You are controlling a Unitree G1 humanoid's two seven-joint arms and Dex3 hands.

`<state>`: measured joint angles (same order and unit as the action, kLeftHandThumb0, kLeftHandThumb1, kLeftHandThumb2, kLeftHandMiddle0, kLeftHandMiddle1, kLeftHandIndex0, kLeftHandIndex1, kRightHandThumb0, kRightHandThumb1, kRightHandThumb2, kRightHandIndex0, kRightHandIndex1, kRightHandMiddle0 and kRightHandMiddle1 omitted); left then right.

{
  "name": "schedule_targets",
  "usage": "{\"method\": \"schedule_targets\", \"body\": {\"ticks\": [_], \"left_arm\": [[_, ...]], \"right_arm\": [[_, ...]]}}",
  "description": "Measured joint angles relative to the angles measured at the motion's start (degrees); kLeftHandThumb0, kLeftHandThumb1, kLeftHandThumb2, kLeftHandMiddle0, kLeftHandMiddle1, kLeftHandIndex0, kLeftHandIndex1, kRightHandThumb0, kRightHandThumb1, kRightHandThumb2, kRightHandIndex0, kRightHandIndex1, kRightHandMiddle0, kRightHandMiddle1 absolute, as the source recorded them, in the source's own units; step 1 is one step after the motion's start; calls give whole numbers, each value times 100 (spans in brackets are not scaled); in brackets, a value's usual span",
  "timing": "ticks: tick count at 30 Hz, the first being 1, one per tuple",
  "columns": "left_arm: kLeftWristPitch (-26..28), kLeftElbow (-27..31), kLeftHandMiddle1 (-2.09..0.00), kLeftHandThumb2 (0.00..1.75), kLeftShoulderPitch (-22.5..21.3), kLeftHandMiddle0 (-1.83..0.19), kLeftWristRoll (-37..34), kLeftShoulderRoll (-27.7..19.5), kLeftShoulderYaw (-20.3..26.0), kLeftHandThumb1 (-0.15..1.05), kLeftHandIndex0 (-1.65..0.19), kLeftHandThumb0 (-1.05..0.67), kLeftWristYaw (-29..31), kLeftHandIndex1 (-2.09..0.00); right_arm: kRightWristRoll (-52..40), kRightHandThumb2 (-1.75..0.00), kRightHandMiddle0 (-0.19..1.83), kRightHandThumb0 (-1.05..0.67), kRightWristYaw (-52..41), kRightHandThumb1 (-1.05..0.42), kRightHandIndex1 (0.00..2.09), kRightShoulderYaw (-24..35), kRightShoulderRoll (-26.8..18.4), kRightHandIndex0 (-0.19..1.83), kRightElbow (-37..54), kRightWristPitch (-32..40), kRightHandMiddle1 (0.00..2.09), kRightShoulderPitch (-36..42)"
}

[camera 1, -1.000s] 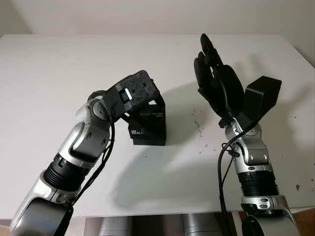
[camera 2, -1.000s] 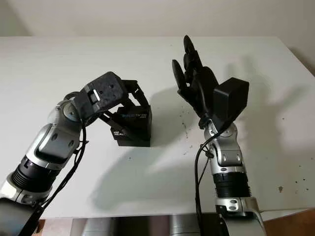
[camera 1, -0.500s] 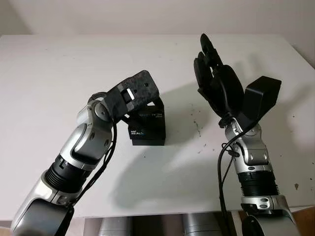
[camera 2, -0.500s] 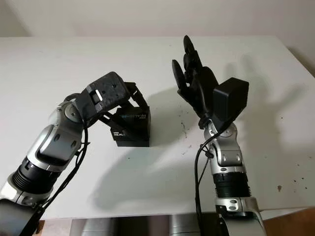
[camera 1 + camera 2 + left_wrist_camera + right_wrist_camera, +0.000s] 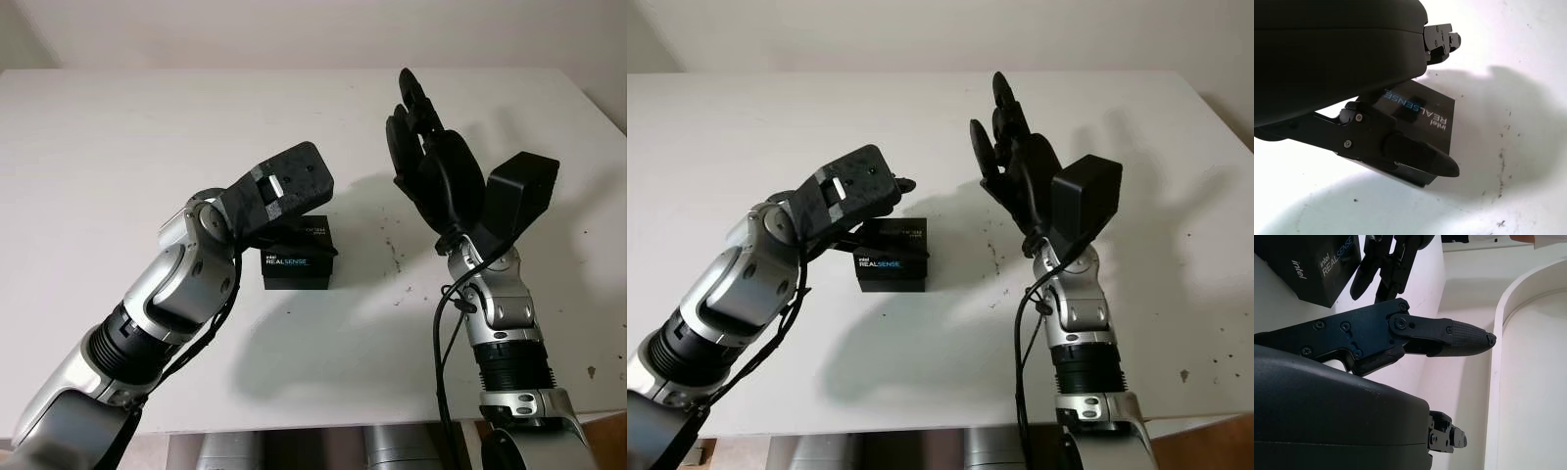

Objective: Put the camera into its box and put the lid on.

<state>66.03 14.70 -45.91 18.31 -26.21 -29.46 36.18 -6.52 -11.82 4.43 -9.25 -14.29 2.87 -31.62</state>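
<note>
So the black box [image 5: 299,261] with the white and blue "intel REALSENSE" print on its front face sits closed on the white table [image 5: 118,147], roughly in the middle, a bit closer to the front edge than the back one; lid looks to be on, and the camera itself I can't see anywhere, so can't tell if it's inside; the left hand [image 5: 279,191] is up over the box's back left part, coming in from the front left corner of the table, and its black shell hangs above the box top rather than sitting on it; in the left wrist view one finger [image 5: 1420,156] reaches across in front of the box [image 5: 1422,115] and isn't wrapped around it, so that hand holds nothing and I'd call it unclenched; whether any fingertip is actually touching the box, honestly can't tell; the right hand [image 5: 431,162] is raised above the table to the right of the box, well apart from it, toward the right edge, fingers straight and pointing up toward the back edge, nothing in it; the table has a scatter of small dark specks [image 5: 397,257] between the box and the right arm.
</note>
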Motion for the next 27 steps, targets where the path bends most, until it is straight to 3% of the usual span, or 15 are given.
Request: {"method": "schedule_targets", "body": {"ticks": [8,12,14,17,27], "left_arm": [[483,261,0,26,-424,19,-314,-412,-490,105,19,-60,513,0],[377,509,0,36,-590,19,-361,-795,-877,105,19,-64,698,0],[150,667,0,41,-591,19,-273,-1017,-1063,105,19,-68,728,0],[-644,1011,0,49,-416,19,185,-1456,-1290,105,19,-73,601,0],[-2233,1559,0,61,476,19,1271,-2109,-1081,105,19,-77,829,0]], "right_arm": [[-4,-51,-12,-73,15,-105,5,9,4,-16,-86,-17,5,-25],[-5,-51,-11,-74,-9,-105,5,9,4,-16,-170,-71,6,-46],[-5,-51,-11,-74,-17,-105,5,11,3,-16,-175,-72,5,-60],[-8,-50,-11,-74,-32,-105,5,19,0,-16,-190,-84,5,-85],[-8,-49,-11,-74,-136,-105,5,29,-13,-16,-368,-225,6,-164]]}}
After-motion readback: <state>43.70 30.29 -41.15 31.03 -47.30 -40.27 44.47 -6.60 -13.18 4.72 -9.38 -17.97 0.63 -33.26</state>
